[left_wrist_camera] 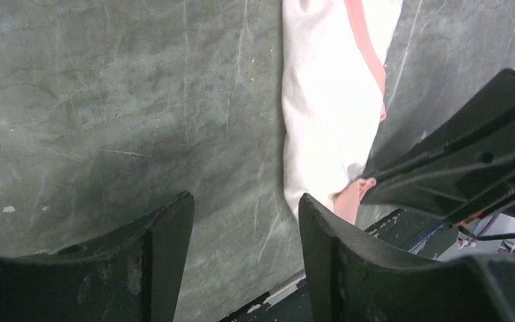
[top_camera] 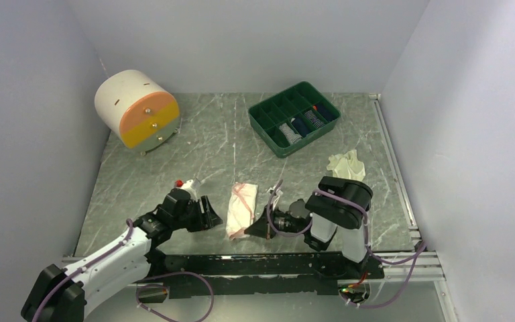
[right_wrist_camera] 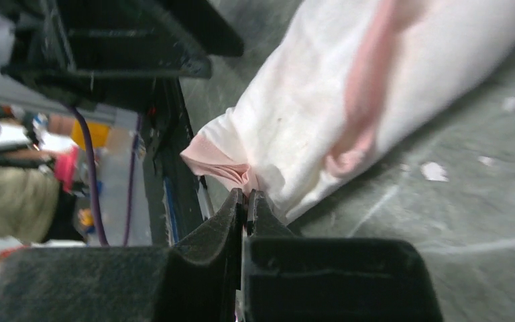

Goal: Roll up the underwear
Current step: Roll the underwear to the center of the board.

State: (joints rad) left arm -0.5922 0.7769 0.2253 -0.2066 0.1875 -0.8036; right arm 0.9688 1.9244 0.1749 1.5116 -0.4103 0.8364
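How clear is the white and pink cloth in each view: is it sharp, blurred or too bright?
Top external view: the white cloth underwear with pink trim is evenly lit, without glare. Left wrist view: overexposed, its folds hardly show. Right wrist view: soft with blur, and the background at left is out of focus.

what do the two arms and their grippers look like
The left arm has white shells between black joints; the right arm is mostly black, with some white. Thin purple cables loop along both. Each gripper is black with broad, matte, wedge-shaped fingers, and the left gripper carries a small red and white part.
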